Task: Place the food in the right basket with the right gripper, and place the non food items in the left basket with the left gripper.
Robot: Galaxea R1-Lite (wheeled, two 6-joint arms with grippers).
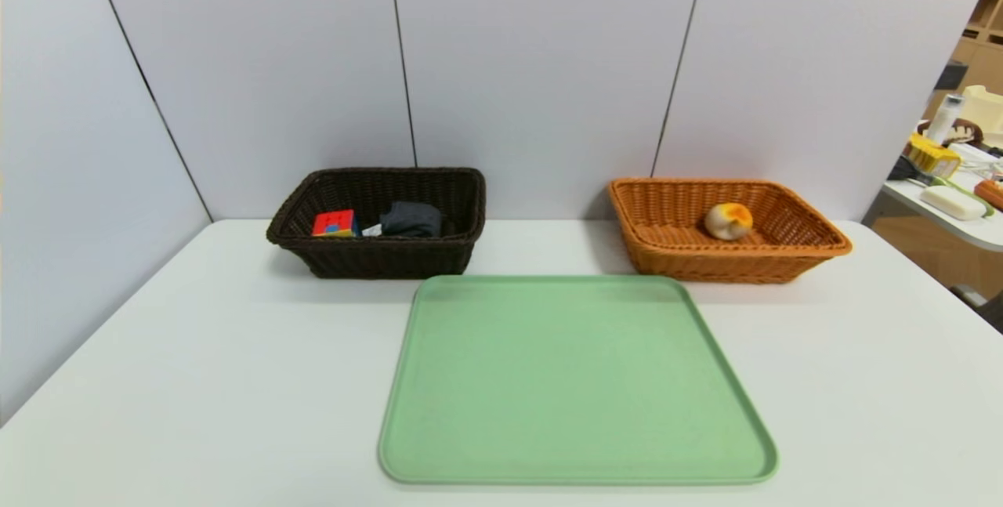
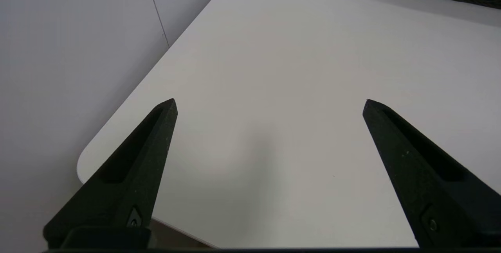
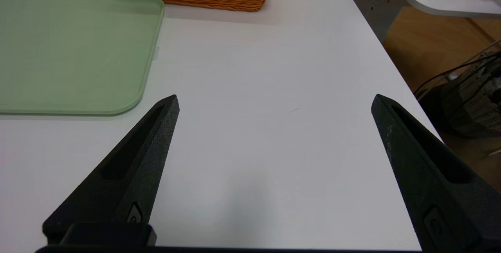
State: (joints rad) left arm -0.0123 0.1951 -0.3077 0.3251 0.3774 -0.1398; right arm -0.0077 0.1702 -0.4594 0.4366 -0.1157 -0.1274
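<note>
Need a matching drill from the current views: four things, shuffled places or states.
Things
1. red-topped cube
2. white-and-orange food item
3. green tray
4. left gripper

Places or states
A. open above the bare white table
B. in the dark basket
C. bare, between and nearer than the baskets
D. in the orange-brown basket

Pairs: 1-B, 2-D, 3-C, 4-A

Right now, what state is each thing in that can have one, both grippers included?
Left gripper: jaws wide open, nothing between them, above the table.
Right gripper: jaws wide open, nothing between them, above the table.
Tray: lying flat, empty.
Dark basket: upright, holding a colored cube and a dark cloth-like item.
Orange-brown basket: upright, holding a bun-like item.
</note>
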